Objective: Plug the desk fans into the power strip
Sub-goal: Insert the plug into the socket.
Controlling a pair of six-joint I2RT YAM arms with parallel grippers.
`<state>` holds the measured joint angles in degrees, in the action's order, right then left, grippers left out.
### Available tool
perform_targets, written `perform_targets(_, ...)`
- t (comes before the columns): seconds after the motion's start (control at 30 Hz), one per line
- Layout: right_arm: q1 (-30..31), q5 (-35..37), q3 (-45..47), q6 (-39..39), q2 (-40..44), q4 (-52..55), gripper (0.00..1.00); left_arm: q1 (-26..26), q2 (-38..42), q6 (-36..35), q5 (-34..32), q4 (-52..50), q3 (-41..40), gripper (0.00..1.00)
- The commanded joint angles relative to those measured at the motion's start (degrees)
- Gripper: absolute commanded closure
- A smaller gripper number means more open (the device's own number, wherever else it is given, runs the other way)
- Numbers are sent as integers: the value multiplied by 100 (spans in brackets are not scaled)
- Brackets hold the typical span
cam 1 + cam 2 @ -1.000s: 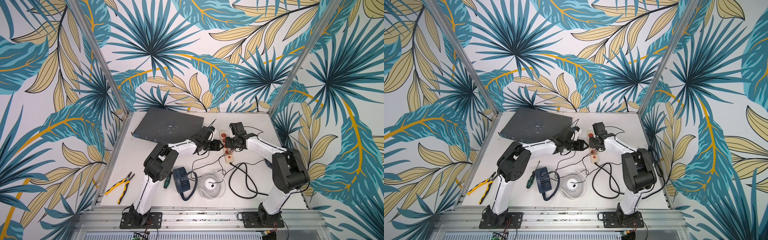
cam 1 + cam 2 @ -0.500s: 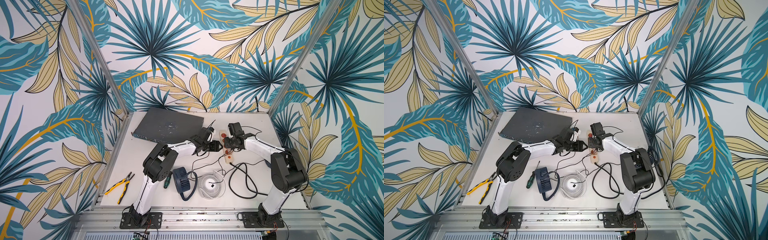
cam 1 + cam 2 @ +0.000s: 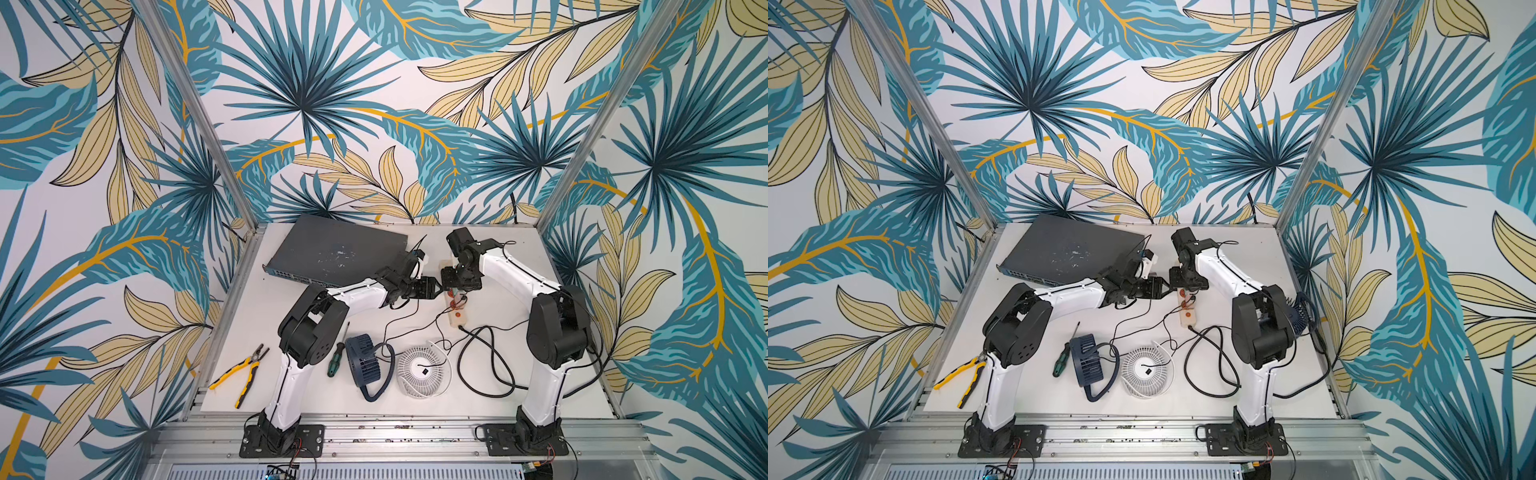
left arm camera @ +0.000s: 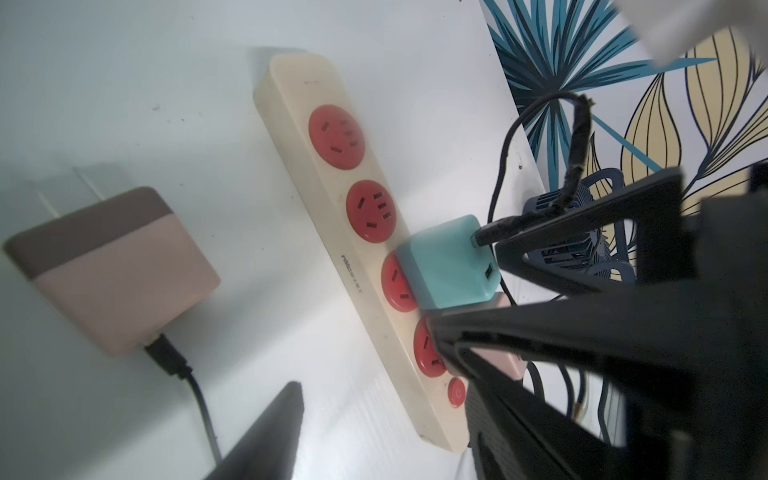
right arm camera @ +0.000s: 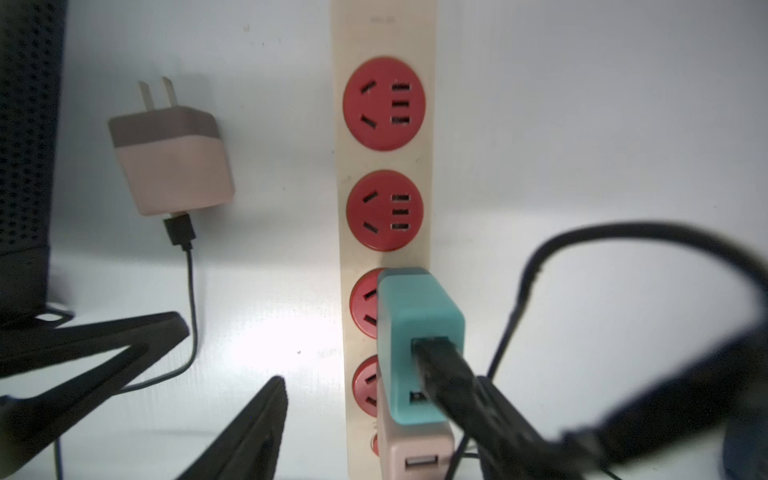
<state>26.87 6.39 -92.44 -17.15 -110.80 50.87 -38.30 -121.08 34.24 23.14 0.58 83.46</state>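
The cream power strip (image 5: 384, 245) lies flat with its red sockets up, also seen in a top view (image 3: 457, 318). A teal adapter (image 5: 419, 328) with a thick black cable sits in its third socket. Beside it, a pink adapter (image 5: 415, 453) sits in the fourth. My right gripper (image 5: 380, 386) hangs open over both, fingers clear of them. My left gripper (image 4: 370, 374) is open at the strip's switch end, touching nothing. A second pink adapter (image 5: 174, 166) lies loose beside the strip. A dark blue fan (image 3: 365, 361) and a white fan (image 3: 424, 370) lie near the front.
A dark grey network switch (image 3: 336, 249) fills the back left. Yellow pliers (image 3: 241, 372) and a green screwdriver (image 3: 336, 357) lie at the front left. Black cords (image 3: 486, 365) loop between the strip and the right arm's base. Another blue fan (image 3: 1302, 316) stands behind the right arm.
My right gripper, shut a moment ago, now stands open over the strip, with the teal adapter left in its socket. The left arm has hardly moved.
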Motion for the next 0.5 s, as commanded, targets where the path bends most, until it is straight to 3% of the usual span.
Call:
perform_targets(0.0,7,151,-225,60,-103,660,30,7,233,-135,19,-27,-81,34)
perform_targets(0.47,6,48,-131,145,-360,638,61,16,208,-121,62,-14,-130,34)
